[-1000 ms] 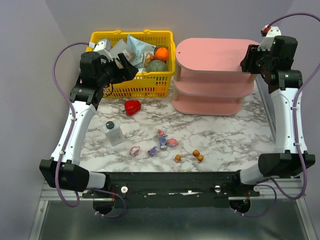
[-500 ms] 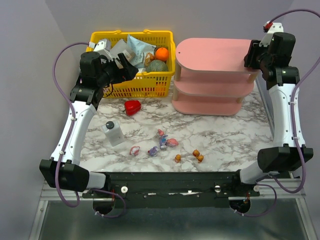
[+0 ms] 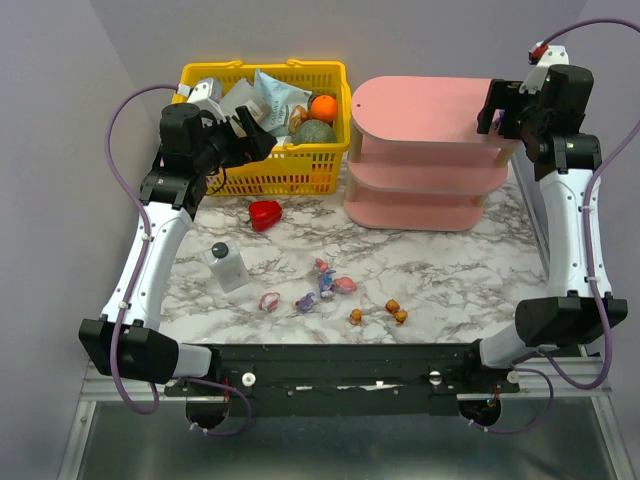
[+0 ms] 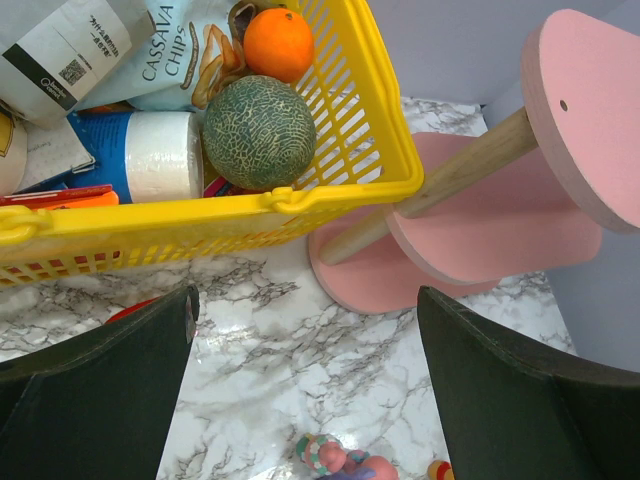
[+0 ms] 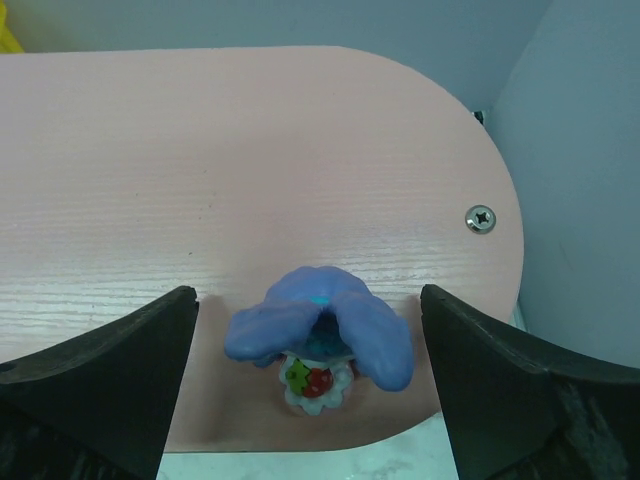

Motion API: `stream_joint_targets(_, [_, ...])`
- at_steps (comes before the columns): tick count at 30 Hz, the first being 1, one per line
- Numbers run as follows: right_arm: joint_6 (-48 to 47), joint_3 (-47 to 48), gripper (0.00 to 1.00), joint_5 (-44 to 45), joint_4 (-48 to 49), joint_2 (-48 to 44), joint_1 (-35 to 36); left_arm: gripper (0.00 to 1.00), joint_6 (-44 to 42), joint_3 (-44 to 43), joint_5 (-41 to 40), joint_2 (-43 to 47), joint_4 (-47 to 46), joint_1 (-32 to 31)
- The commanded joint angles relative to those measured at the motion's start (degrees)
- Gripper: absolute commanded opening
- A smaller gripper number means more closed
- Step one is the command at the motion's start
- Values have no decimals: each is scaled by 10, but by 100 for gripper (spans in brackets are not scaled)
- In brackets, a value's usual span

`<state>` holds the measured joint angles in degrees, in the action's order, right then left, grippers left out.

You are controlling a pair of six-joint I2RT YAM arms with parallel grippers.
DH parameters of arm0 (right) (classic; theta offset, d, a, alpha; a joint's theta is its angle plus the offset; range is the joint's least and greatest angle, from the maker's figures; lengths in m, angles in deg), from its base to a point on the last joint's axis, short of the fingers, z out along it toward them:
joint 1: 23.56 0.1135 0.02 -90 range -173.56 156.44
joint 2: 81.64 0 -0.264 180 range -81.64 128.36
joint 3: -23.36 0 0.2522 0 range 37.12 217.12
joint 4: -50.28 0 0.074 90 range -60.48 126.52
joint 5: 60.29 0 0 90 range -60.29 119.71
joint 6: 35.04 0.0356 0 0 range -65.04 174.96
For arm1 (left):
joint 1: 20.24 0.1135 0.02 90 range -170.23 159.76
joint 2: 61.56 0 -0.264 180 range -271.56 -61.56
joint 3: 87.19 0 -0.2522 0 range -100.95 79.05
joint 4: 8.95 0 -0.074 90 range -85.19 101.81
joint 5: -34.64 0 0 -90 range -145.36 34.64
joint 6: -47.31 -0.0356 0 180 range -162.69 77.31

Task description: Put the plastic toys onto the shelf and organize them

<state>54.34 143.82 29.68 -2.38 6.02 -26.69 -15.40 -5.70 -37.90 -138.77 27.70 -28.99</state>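
Left gripper (image 4: 305,300): I hold it fully spread, nothing between its fingers (image 4: 110,360), high above the near wall of the yellow basket (image 3: 300,172), which stands at the far-left corner of the marble desk (image 3: 450,270). My left wrist view shows a netted melon (image 4: 260,132) and an orange (image 4: 279,43) inside the basket among packets. Nearer me, a white bottle (image 3: 227,266) stands toward the left edge, and a red heart-shaped object (image 3: 264,214) lies just in front of the basket. Along the near edge, about mid-desk, the loose toys lie in a scattered row: a pink-white figurine (image 3: 269,300), a purple-blue figurine (image 3: 305,301), a small pink-and-blue cluster (image 3: 332,282), then three orange figurines (image 3: 392,306) close together. The pink shelf (image 3: 420,105) stands at the far edge, right of the basket and reaching toward the far-right corner. Right gripper (image 5: 308,300): I hold it over the right rounded end of the top board, jaws wide apart and gripping nothing. A long-eared bunny (image 5: 320,330) sits on that board close to its edge, between my two fingers and clear of both. The top view shows part of this bunny between my fingers.
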Motion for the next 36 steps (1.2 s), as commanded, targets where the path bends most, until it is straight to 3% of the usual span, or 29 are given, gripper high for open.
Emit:
stream_joint_targets(1, [3,28,100,16,-28,-20,-6,99,-5,-5,11,13,9,-4])
stream_joint_targets(9, [47,68,100,24,-127,-44,-6,99,-8,2,16,26,6,-4])
stream_joint_targets(15, [70,-25,100,20,-130,-154,-6,99,-7,4,16,35,7,-4])
stream_joint_targets(25, [142,-203,100,-189,-94,-339,25,99,13,18,35,29,-4,-6])
stream_joint_targets(31, [216,-392,99,-185,-1,-403,185,99,18,24,34,29,-6,-7])
stream_joint_targets(36, [251,-476,96,-72,67,-372,372,99,23,30,31,31,-5,-7])
